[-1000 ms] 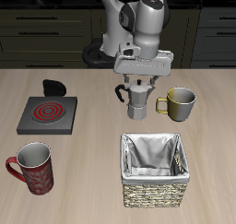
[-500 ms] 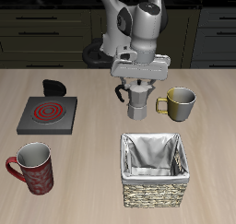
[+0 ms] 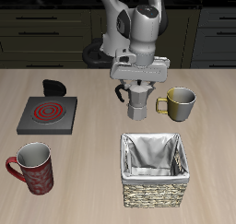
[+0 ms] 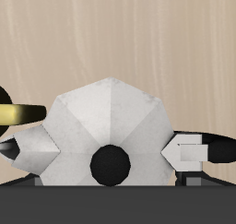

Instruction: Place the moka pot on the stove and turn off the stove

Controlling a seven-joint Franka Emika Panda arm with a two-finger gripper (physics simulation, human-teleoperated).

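Item: gripper (image 3: 139,81), hanging directly over the pot (image 3: 138,100) and reaching down around its lid; whether the fingers are pressing the pot or merely bracketing it cannot be told, since the wrist view is showing only the faceted lid and black knob (image 4: 112,163) from above, with no finger plainly visible. Item: pot, one, standing upright on the table (image 3: 92,163) near its back, touching or nearly touching the olive mug (image 3: 180,102) on one side, its black handle pointing the other way. Item: stove (image 3: 48,113), one, well apart from the pot across bare tabletop, its spiral rings glowing red, its knob (image 3: 53,86) sitting at the middle of its back edge. Item: mugs, two, the olive one and a red one (image 3: 33,167) nearer the front edge. Item: basket (image 3: 154,169), one, cloth-lined, just in front of the pot. Hazards, as judged: a grip taken only on the narrow lid is risking a slip or tilt on lifting; the neighbouring olive mug is liable to be nudged; the burner is likely hot, so a late knob turn is leaving the pot heating.
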